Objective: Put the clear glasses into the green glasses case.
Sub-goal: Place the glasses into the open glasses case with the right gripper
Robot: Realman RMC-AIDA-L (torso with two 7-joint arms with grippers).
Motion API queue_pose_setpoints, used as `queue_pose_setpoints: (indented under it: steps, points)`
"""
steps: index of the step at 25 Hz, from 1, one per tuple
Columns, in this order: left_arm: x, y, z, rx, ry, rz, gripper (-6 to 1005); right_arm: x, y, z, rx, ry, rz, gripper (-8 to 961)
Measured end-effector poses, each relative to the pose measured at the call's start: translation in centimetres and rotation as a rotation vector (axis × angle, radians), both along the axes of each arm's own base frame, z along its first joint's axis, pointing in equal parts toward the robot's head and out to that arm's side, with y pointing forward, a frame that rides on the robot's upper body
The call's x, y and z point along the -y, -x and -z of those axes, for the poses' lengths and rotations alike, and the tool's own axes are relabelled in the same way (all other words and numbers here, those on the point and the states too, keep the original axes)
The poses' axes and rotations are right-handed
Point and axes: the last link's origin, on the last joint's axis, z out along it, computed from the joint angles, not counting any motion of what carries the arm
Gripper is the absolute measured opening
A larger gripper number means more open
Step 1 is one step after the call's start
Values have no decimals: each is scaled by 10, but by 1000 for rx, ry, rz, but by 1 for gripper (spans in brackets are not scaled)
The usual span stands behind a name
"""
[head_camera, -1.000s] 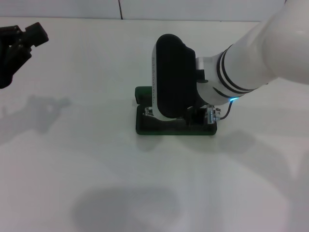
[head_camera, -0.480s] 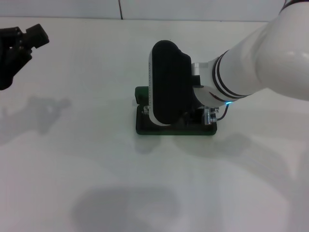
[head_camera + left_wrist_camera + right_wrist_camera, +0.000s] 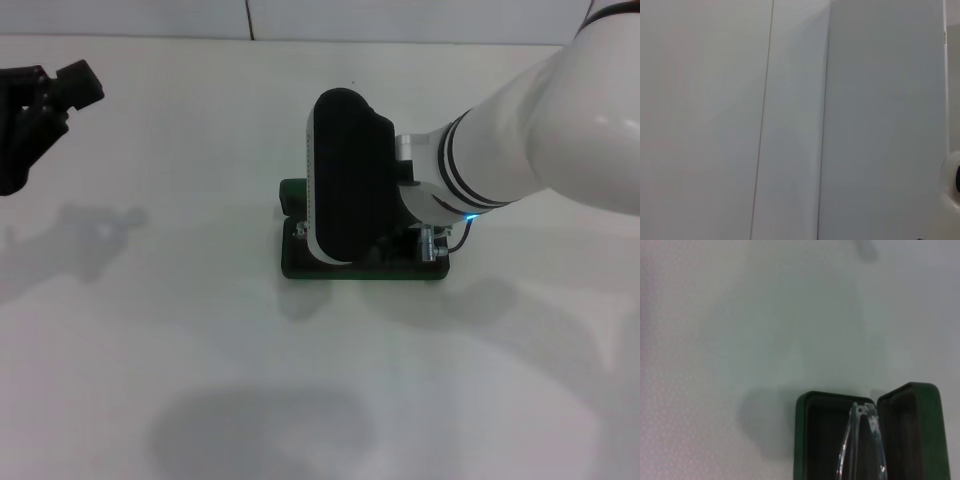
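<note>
Since a second ago, the right arm has shifted only slightly over the green glasses case (image 3: 300, 262), while the left gripper (image 3: 40, 95) has barely changed.

Nearest the robot, the white table (image 3: 150, 350) carries only soft shadows. Toward the middle of the table sits the green glasses case, dark green with rounded corners, lying open. In the head view most of it is hidden beneath the right arm's black and white wrist housing; only its near edge and both ends show.

The right wrist view looks straight down on the case (image 3: 807, 440). Both halves lie open side by side, each with a darker lining. The clear glasses (image 3: 862, 445), transparent and colourless, stand in the left half, beside the ridge where the two halves meet, reaching down into the case. Whether they rest on the lining cannot be told.

The right gripper itself is hidden under the wrist housing, so how wide its fingers stand cannot be told, but they are most likely grasping the glasses.

Farther off, near the far left corner of the table, the left gripper hangs in the air, black, well apart from the case, holding nothing; its finger spread cannot be told.
</note>
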Motion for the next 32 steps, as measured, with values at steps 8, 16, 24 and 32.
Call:
queue_pose_setpoints:
  steps: [8, 16, 24, 32]
  points:
    - [2, 1, 2, -1, 3, -3, 36, 2, 0, 1, -3, 2, -4, 92]
    - [2, 2, 2, -2, 3, -5, 35, 2, 0, 1, -8, 2, -4, 92]
    - [3, 2, 2, -2, 2, -6, 35, 4, -1, 1, 1, 7, -1, 104]
    - [3, 2, 1, -1, 4, -6, 34, 10, 0, 0, 15, -3, -23, 151]
